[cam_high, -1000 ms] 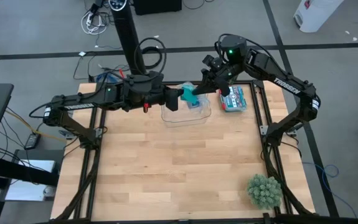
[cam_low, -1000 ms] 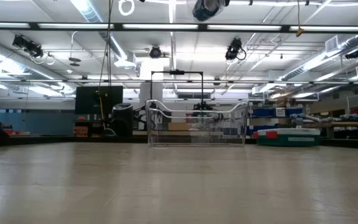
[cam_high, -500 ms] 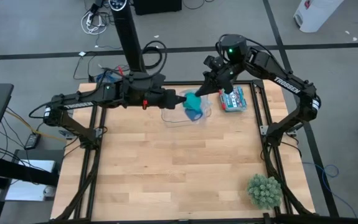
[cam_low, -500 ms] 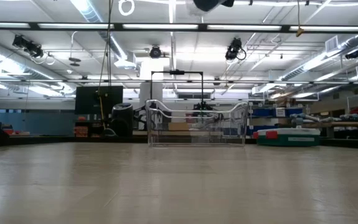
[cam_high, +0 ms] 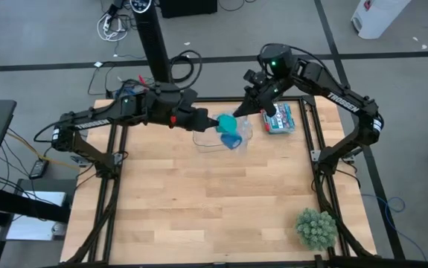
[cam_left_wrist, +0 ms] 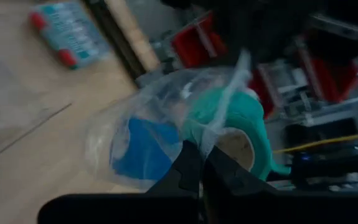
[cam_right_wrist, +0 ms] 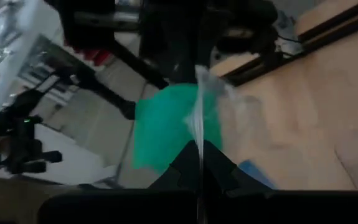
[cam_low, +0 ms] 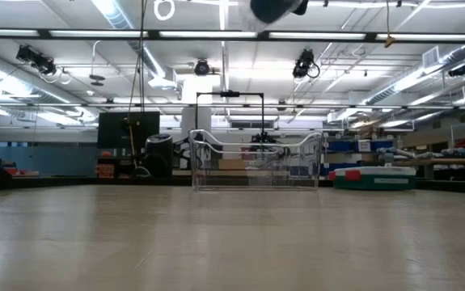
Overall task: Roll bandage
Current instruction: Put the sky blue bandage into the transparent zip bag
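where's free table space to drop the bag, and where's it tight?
Free: the broad wooden tabletop in front of the clear bin, out to the green plant at the near right corner. Crowded: the far edge, where the left claw and right claw, both shut on the plastic bag, hang over the bin beside the teal-and-red pack.

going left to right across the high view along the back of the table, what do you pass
left hand → clear bag with the teal bandage and a blue roll inside → right hand pinching the bag's top → teal and red package
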Robot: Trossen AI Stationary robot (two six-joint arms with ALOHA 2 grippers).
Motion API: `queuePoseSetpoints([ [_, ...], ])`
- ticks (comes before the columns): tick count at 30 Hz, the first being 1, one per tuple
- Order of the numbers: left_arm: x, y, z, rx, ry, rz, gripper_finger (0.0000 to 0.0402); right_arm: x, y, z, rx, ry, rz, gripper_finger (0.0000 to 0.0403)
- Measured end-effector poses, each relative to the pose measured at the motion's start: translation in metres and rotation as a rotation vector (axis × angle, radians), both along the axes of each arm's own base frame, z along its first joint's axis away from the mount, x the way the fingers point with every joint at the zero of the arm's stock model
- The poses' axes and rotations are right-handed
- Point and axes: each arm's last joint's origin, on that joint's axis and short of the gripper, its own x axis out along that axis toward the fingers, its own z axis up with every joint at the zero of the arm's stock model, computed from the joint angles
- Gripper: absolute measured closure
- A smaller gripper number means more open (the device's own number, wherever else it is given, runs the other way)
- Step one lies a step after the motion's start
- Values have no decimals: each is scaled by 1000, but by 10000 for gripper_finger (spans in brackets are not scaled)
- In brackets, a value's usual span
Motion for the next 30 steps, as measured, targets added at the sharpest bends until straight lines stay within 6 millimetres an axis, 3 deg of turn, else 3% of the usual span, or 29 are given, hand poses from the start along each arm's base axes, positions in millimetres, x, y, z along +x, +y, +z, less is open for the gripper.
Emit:
queuePoseSetpoints([
  [3, -1, 8, 0, -21, -4, -20, 395, 2, 1, 1, 25, -42, 78, 403],
  [6, -2, 10, 0, 0, 1, -13, 395, 4, 4, 6, -36, -53, 2, 403],
  [9, -3, 13, -4, -2, 35, -5, 395, 9, 5, 10, -23, -139, 82, 403],
  [12, -3, 14, -2, 6, 22, -3, 395, 11, 10, 17, -51, -177, 52, 403],
  [15, -3, 16, -1, 8, 14, -2, 395, 12, 12, 16, -46, -206, 145, 403],
  [17, -3, 17, -2, 11, 18, 6, 394, 12, 14, 14, -75, -170, 71, 403],
  [20, -3, 19, -1, 13, 5, 7, 394, 18, 15, 15, -62, -256, 232, 403],
  [23, -4, 20, -2, 12, 21, 16, 394, 24, 14, 10, -67, -194, 115, 403],
  [26, -3, 22, -2, 12, 18, 20, 394, 33, 14, 7, -15, -244, 262, 403],
  [28, -4, 22, -2, 14, 22, 26, 394, 37, 14, 3, -16, -180, 142, 403],
  [30, -3, 22, -3, 12, 23, 25, 394, 38, 14, 4, 11, -205, 222, 403],
])
